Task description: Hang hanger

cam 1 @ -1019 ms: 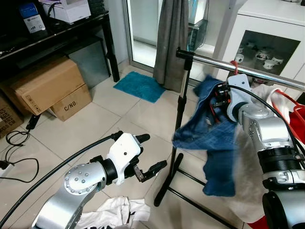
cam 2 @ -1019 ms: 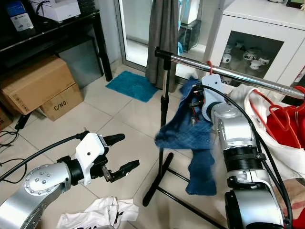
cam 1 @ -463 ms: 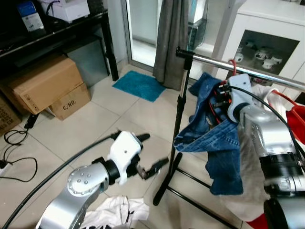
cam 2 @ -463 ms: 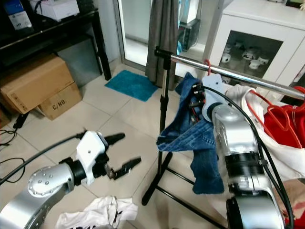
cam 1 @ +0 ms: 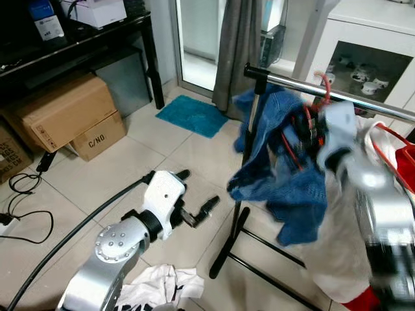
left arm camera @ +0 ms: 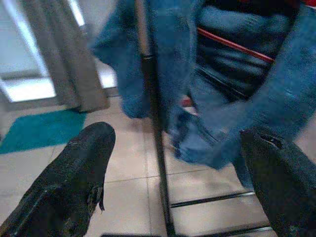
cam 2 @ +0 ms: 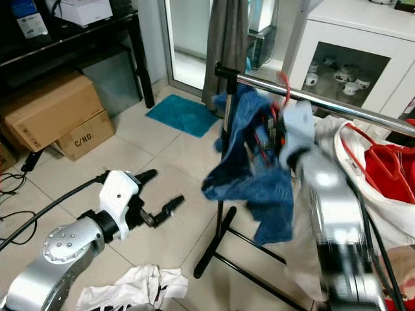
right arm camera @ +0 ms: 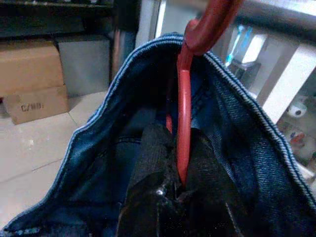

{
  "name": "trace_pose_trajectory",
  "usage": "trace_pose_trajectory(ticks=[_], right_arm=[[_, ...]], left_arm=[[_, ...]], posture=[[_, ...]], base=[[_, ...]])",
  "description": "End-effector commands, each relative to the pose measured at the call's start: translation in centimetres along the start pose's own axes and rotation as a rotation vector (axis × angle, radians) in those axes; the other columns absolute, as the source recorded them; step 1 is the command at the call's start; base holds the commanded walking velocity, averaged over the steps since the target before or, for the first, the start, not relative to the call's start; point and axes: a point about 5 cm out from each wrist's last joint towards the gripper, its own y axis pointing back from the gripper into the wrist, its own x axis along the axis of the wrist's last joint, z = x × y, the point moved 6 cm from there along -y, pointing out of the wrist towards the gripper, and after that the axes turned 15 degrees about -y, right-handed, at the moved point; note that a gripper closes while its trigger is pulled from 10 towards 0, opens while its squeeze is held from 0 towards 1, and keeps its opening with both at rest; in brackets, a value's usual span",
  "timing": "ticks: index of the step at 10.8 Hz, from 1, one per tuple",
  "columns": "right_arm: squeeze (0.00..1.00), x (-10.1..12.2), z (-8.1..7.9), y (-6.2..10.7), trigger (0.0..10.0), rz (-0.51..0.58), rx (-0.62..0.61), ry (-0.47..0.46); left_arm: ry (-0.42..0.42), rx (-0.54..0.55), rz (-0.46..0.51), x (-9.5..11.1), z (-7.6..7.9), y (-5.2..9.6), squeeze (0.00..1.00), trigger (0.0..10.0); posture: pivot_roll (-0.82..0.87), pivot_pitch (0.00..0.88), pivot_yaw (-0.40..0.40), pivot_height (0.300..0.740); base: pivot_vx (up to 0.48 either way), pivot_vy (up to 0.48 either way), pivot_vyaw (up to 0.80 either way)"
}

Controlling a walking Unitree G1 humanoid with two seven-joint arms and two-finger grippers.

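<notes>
A red hanger (right arm camera: 183, 113) carries a blue denim garment (cam 1: 279, 178). My right gripper (right arm camera: 174, 195) is shut on the hanger's neck, just under its hook (right arm camera: 210, 22). In the eye views the right gripper (cam 1: 306, 128) is blurred and held high against the chrome rail (cam 1: 292, 81) of the clothes rack. The red hook (cam 1: 323, 82) sits at rail height; I cannot tell whether it is over the rail. My left gripper (cam 1: 198, 189) hangs open low over the floor, left of the rack's black post (left arm camera: 154, 123), holding nothing.
More red hangers with white cloth (cam 1: 389, 139) hang further right on the rail. A white garment (cam 1: 159, 288) lies on the floor by the rack's base (cam 1: 243, 259). Cardboard boxes (cam 1: 61, 116), a teal mat (cam 1: 194, 115), a grey curtain (cam 1: 237, 52) and a white cabinet (cam 1: 363, 58) stand around.
My right arm has lifted the hanger and denim up to the rail and is blurred with motion. The left gripper has drifted slightly left, still open.
</notes>
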Motion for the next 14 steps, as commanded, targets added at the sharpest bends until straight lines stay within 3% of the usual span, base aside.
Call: trace_pose_trajectory(ticks=[1, 4, 6, 14], right_arm=[[0.0, 0.9, -0.5, 0.4, 0.0, 0.039, 0.023, 0.035], [0.0, -2.6, -1.1, 1.6, 0.0, -0.043, -0.013, 0.023], [0.0, -3.5, -1.4, 1.9, 0.0, -0.056, -0.037, 0.004], [0.0, -3.3, -3.7, 1.7, 0.0, -0.05, 0.006, -0.029]], left_arm=[[-0.003, 0.033, -0.009, -0.2, -0.7, 0.1, 0.0, 10.0], [-0.001, 0.043, -0.016, -0.6, -0.4, 0.2, 0.0, 10.0], [0.001, 0.04, -0.02, -0.7, -0.2, 0.2, 0.0, 10.0], [-0.021, 0.032, -0.017, -0.7, -0.5, -0.2, 0.0, 10.0]], posture=[[-0.02, 0.0, 0.026, 0.74], [-0.02, 0.0, 0.017, 0.74], [-0.02, 0.0, 0.018, 0.74], [-0.02, 0.0, 0.023, 0.74]], base=[[0.0, 0.0, 0.0], [0.0, 0.0, 0.0], [0.0, 0.0, 0.0], [-0.234, 0.0, 0.0]])
